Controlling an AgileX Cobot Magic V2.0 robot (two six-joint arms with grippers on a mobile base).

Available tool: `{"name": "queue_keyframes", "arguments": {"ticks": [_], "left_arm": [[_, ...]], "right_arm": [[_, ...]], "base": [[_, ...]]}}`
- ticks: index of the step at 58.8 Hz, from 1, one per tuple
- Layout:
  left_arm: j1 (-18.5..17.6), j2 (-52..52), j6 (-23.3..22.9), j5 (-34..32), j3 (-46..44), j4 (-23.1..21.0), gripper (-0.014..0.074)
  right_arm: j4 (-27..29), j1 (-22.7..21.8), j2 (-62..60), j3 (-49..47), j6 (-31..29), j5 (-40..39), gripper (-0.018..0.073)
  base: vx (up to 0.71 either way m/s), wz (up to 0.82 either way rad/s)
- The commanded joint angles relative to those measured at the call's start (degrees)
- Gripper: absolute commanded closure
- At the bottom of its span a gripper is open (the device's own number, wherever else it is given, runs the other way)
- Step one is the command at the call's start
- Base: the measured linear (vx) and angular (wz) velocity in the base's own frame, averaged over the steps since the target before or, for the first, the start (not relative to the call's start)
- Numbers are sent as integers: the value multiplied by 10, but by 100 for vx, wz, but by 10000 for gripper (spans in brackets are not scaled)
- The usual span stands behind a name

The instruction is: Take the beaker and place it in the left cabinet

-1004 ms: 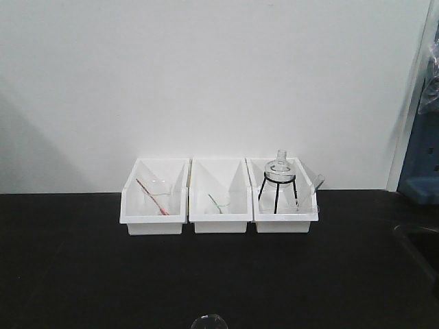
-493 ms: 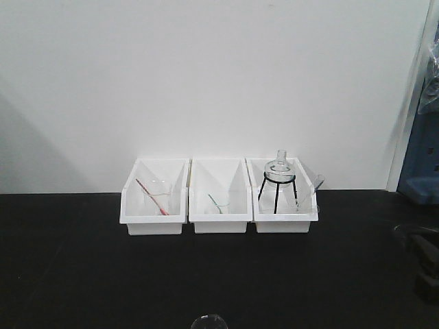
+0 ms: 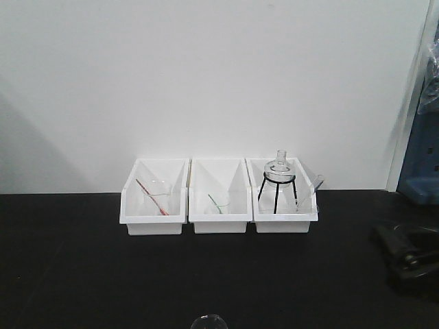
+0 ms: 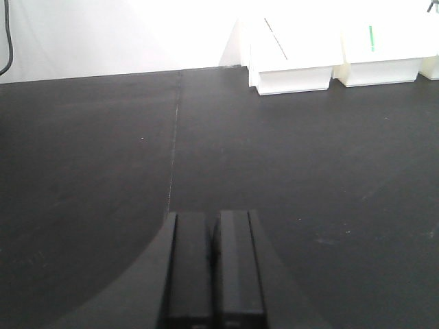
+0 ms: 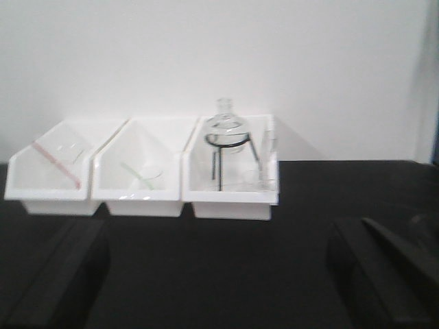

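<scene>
Right claw (image 5: 216, 247) first: spread wide with nothing between the fingers, moving well above the right side of the black table (image 3: 82, 274) and pointed at the bins, probably opened early for a reach. Left claw (image 4: 213, 226) pressed shut on nothing, parked some way above the tabletop, likely kept clear of the other arm. Next, at the bottom middle of the front view, only a clear rounded rim: taken for the beaker (image 3: 209, 321), alone on the table close to the robot, well apart from both claws and from every bin, so open to a side grip without crowding. Beneath everything, matte black surface, with one thin seam and a few pale specks in the left wrist view. Farther back, three white bins (image 3: 219, 221) side by side against the plain white wall (image 3: 206, 68), presumably for sorting: red rod (image 3: 151, 197) in glass on the left, green rod (image 3: 218, 203) in the middle, flask (image 3: 280, 168) on a black tripod (image 3: 275, 199) at the right, more clear glass beside it, too blurred to name. The left bin is taken for the left cabinet.
</scene>
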Motion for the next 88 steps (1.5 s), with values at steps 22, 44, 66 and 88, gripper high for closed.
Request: {"name": "queue_keyframes", "arguments": {"ticks": [22, 44, 66, 88], "left_arm": [[0, -5, -2, -47, -7, 0, 593], [0, -5, -2, -47, -7, 0, 593], [0, -5, -2, -47, -7, 0, 593], [0, -5, -2, -47, -7, 0, 593]], "right_arm": [[-142, 153, 238, 84, 42, -377, -127], [-154, 153, 485, 111, 88, -652, -115], [-190, 153, 541, 29, 98, -652, -105], [-201, 153, 587, -35, 126, -652, -95]], "base": [[0, 0], [0, 0], [0, 0], [0, 0]]}}
